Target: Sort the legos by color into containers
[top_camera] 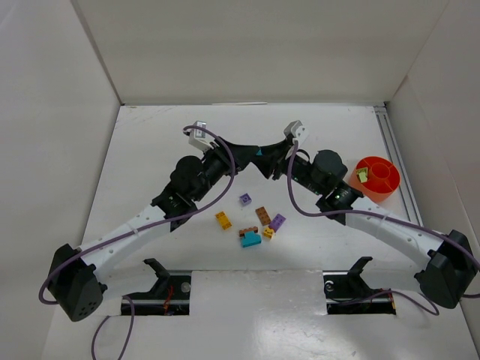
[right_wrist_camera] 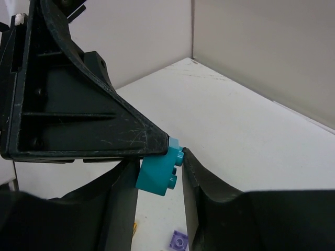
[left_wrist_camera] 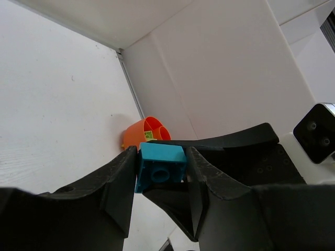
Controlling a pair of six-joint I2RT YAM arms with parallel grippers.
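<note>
A teal lego [top_camera: 258, 152] hangs in mid-air above the table's middle, where both grippers meet. My left gripper [left_wrist_camera: 161, 168] is shut on this teal brick [left_wrist_camera: 159, 166], one finger on each side of it. My right gripper [right_wrist_camera: 160, 177] crosses it from the other side, and its fingers touch the same brick [right_wrist_camera: 157, 177] on its flat side and on its studs. The orange bowl [top_camera: 386, 187] stands at the right with a pale green lego [top_camera: 362, 175] in one compartment. Several loose legos lie below the grippers: purple [top_camera: 245, 199], yellow-orange [top_camera: 223, 220], brown [top_camera: 263, 215], teal [top_camera: 251, 240].
White walls close in the table at the back and on both sides. A metal rail [top_camera: 391, 142] runs along the right edge behind the bowl. Purple cables loop off both arms. Another purple lego [top_camera: 277, 222] and a small yellow one [top_camera: 268, 232] lie in the loose group.
</note>
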